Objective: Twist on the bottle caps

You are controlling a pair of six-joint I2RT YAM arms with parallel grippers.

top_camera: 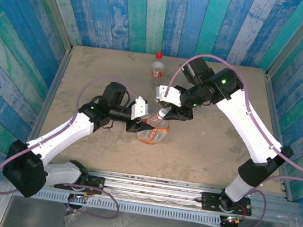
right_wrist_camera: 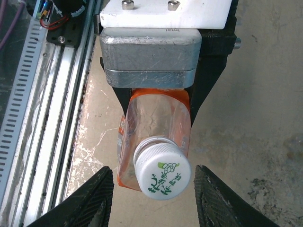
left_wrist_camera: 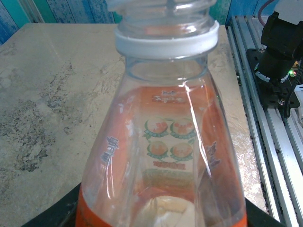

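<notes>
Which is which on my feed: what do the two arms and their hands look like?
The left arm and right arm match: white shells, black joint housings, small green lights, and a mauve cable looping beside each. The left hand and right hand have white bodies with black parts; the right hand's fingers are black, tapering wedges.

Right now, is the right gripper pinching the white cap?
No, the right gripper is open, with a gap on each side of the white cap on the orange bottle.

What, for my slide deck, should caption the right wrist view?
White cap on the orange-labelled bottle, flanked by the open right gripper.
</notes>
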